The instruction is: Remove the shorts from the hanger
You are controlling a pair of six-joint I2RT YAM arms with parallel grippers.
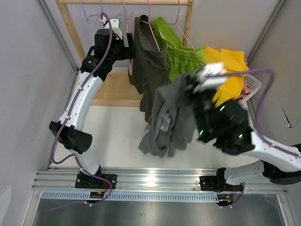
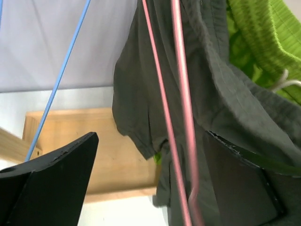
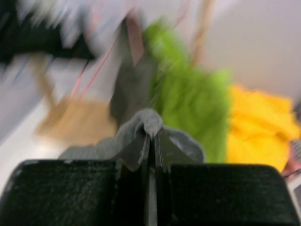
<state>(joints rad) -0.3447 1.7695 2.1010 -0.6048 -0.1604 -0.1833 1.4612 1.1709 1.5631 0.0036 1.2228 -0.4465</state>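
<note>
The right gripper (image 3: 150,141) is being kept shut on a fold of the grey shorts (image 3: 149,123), which is being pinched between the two black fingers. In the top view these grey shorts (image 1: 167,117) are being held up clear of the white table (image 1: 117,136), in front of the rack. A pale patch is being shown on their cloth, too small to be read. The right wrist view is being smeared by blur, so little beyond colours can be made out.

The left gripper (image 2: 151,141) is being held wide open at the rack, with the two wires of a pink hanger (image 2: 183,117) passing between its fingers (image 2: 51,179). Whether the wires are being touched cannot be told. Dark olive-grey shorts (image 2: 211,94) are being carried on the next pink hanger, their lower part being cut off by the frame. A blue hanger (image 2: 61,80) is hanging just beside the first pink one.

Lime green shorts (image 1: 181,59) are being hung next along the wooden rack (image 1: 70,26), partly hidden by the grey shorts. Yellow shorts (image 1: 228,70) are being draped over a white basket (image 1: 252,84), most of which is being covered.
</note>
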